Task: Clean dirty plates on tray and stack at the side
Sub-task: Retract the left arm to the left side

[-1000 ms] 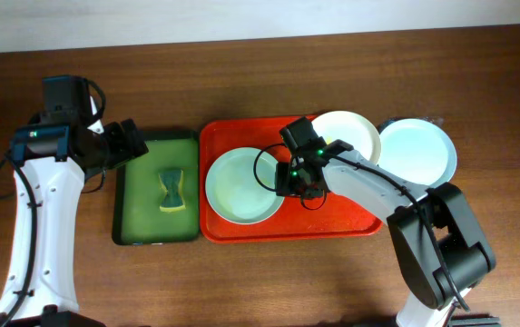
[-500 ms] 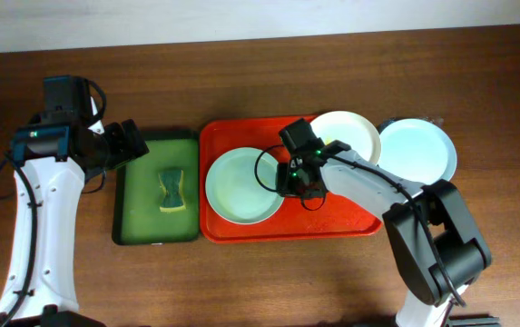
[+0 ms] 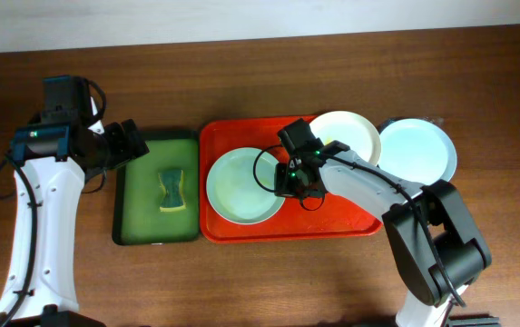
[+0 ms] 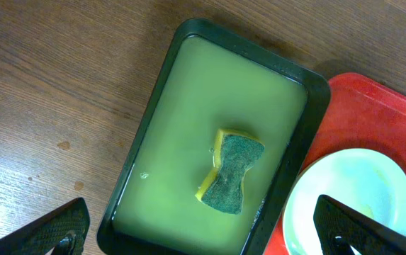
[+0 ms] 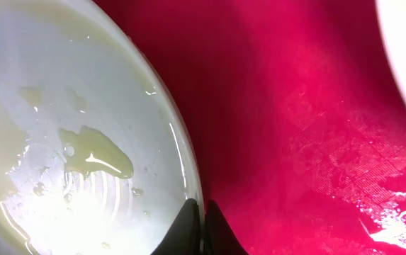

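A pale blue-green plate (image 3: 241,186) with a yellow smear lies on the left half of the red tray (image 3: 332,218). My right gripper (image 3: 287,182) is shut on that plate's right rim; the right wrist view shows the rim (image 5: 181,163) pinched between the fingertips (image 5: 204,225). A white-cream plate (image 3: 350,134) rests on the tray's back right corner. Another pale blue-green plate (image 3: 416,151) lies on the table right of the tray. My left gripper (image 3: 131,141) is open and empty above the green tray (image 3: 137,195); its fingers (image 4: 203,227) are by the tray's back left corner.
The dark green tray (image 4: 167,113) holds greenish liquid and a yellow-green sponge (image 4: 232,172), which also shows in the overhead view (image 3: 171,189). Brown wooden table (image 3: 269,282) lies all around.
The pale blue-green plate and my right gripper have shifted very slightly. The left arm has not moved.
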Tool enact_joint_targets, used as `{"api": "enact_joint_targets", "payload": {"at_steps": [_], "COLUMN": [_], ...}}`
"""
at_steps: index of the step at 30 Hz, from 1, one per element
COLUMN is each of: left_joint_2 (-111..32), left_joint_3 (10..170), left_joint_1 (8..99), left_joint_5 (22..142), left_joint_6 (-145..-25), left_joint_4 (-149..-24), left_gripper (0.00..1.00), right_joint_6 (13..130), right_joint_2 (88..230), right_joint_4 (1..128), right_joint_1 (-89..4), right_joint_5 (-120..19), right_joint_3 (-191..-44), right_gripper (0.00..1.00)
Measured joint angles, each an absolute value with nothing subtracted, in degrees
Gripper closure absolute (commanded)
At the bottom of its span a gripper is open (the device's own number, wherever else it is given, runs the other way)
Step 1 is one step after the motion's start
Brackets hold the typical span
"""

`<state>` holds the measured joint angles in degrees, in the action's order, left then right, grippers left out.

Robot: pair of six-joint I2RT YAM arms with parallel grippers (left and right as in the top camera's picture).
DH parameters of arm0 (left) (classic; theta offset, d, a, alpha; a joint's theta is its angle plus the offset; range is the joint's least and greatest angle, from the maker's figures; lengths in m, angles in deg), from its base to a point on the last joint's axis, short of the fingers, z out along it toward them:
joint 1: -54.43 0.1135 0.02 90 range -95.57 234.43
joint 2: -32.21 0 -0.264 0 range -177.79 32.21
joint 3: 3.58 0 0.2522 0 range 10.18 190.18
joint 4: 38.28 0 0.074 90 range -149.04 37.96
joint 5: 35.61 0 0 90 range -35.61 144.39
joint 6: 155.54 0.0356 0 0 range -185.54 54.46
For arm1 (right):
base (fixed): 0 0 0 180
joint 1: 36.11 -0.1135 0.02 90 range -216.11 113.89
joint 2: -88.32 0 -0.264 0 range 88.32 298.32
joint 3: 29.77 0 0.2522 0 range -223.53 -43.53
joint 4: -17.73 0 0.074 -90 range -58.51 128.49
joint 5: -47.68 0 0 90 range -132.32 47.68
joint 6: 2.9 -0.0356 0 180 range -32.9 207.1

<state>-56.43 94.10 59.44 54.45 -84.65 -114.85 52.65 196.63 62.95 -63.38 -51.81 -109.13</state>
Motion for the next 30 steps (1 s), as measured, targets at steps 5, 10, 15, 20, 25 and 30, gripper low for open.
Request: {"api": "enact_joint_targets", "payload": {"at_steps": [5,10,15,20,25,30], "left_joint_2": [-56.43,-56.43,-56.43,-56.43,-56.43,-56.43], "left_joint_3": [94.10,94.10,94.10,94.10,94.10,94.08], "left_joint_1": [59.44,59.42,59.42,59.42,59.42,59.42], "left_joint_5": [54.45,54.47,54.45,54.47,54.47,45.73], "left_joint_6": [-84.67,-84.65,-84.67,-84.65,-84.67,-84.67], "left_joint_4": [-114.85,-114.85,-114.85,-114.85,-114.85,-111.85], "left_gripper": [0.01,0.01,0.01,0.01,0.01,0.01], "right_joint_6": [52.71,52.82,52.69,52.67,52.69,52.65], "right_joint_2": [196.63,196.65,196.65,196.58,194.97,194.97], "right_joint_4": [62.97,63.34,62.93,66.36,69.00,69.03], "right_joint_1": [-63.38,-63.38,-63.48,-62.44,-61.91,-61.91], "right_joint_5": [-51.62,-49.83,-50.48,-50.28,-49.58,-49.58], "right_joint_3": [-109.13,-109.09,-109.15,-110.27,-111.21,-111.25], "right_gripper": [0.76,0.86,0.96,0.96,0.96,0.96]}}
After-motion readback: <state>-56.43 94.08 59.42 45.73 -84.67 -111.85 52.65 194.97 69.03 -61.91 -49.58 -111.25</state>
